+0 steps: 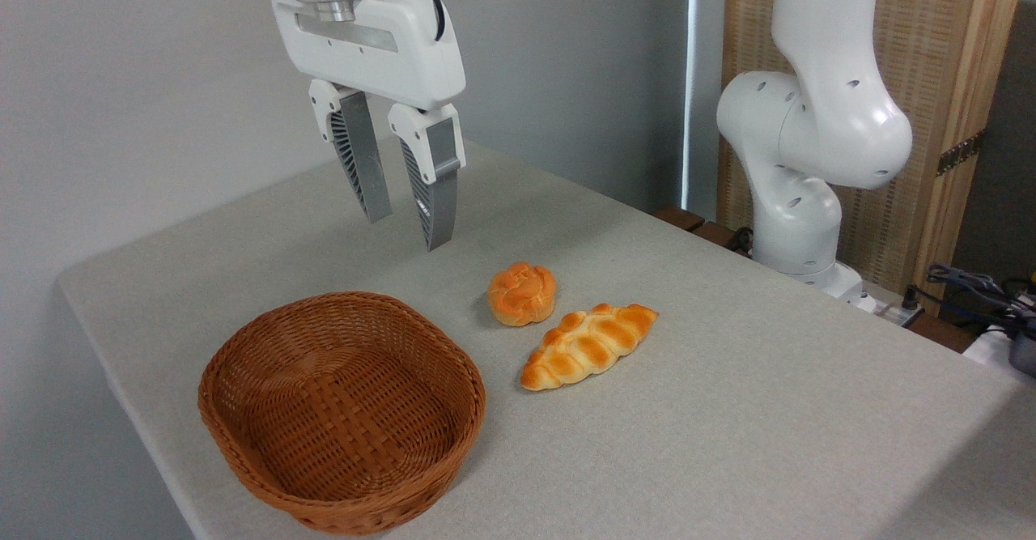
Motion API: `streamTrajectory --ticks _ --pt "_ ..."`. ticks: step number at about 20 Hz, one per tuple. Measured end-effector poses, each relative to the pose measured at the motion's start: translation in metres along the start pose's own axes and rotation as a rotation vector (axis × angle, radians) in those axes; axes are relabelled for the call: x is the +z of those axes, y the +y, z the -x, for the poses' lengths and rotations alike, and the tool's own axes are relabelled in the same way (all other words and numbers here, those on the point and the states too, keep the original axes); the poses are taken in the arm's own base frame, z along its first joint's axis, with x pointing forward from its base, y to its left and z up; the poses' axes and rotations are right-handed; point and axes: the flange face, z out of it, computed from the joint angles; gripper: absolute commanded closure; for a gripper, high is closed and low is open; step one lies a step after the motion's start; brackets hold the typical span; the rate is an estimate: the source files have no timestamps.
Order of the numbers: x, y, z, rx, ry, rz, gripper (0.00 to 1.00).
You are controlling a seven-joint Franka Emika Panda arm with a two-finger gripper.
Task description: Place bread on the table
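I note the arm (809,119) cut off at the top edge; the table (728,443) exceeds the bottom and right edges.

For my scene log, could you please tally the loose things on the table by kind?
Braided loaf: 1, the bread
Round bun: 1, the knotted bun
Wicker basket: 1, the basket, nothing in it
Total: 3, all on the table
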Motion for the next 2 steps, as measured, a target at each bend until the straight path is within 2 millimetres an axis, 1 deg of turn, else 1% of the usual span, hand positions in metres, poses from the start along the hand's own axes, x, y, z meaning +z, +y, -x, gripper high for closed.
streamTrajectory --ticks 2 --pt "0.0006 -0.0028 0.0027 0.020 -0.005 0.003 0.00"
